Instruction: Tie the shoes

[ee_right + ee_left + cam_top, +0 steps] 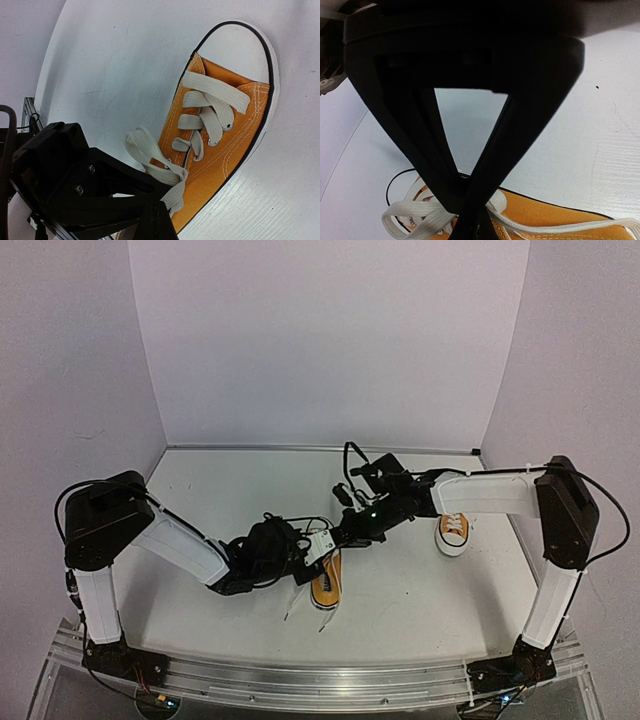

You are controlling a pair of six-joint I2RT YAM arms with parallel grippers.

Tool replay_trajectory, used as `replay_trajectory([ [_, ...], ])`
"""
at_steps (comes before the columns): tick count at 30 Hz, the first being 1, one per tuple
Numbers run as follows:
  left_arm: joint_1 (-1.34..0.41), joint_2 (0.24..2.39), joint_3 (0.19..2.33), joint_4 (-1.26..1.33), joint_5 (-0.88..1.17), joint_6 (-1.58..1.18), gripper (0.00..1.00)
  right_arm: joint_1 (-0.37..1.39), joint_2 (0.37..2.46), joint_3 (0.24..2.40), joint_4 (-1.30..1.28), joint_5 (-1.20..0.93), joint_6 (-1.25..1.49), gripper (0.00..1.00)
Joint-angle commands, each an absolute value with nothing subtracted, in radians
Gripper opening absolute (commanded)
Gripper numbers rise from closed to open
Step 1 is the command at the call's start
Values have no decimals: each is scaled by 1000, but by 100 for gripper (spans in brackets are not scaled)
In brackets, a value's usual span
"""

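Both arms meet over one shoe on the table.
The left gripper pinches its white laces; the right gripper cannot be judged. The other shoe stands apart, rightward.

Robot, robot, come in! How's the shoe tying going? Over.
Left gripper, right gripper both shut on lace. Near shoe not tied yet. Other shoe apart, right side. Nothing in the way.

- We are looking at a white tabletop with faint scuffs.
- We are seeing one orange shoe lying near its middle, its laces trailing onto it.
- We are seeing the second shoe sitting well apart, to the right.
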State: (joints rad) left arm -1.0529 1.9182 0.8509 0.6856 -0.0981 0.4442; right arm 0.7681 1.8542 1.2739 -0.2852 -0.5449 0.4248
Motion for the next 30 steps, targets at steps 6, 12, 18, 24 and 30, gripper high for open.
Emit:
replay_trajectory([
  [6, -1051, 1933, 811, 775, -69, 439, 0, 762, 1782, 1231, -198, -681, 464, 12],
  [12, -1051, 1933, 805, 781, -70, 442, 0, 653, 1662, 1156, -195, -646, 460, 33],
  [18, -1049, 1936, 814, 770, -69, 452, 0, 628, 1715, 1132, -205, -590, 474, 22],
  [24, -1049, 1930, 816, 752, -70, 459, 0, 630, 1806, 1124, -151, -667, 495, 11],
  [30, -1049, 1930, 815, 743, -67, 471, 0, 635, 1830, 1110, -67, -763, 532, 13],
])
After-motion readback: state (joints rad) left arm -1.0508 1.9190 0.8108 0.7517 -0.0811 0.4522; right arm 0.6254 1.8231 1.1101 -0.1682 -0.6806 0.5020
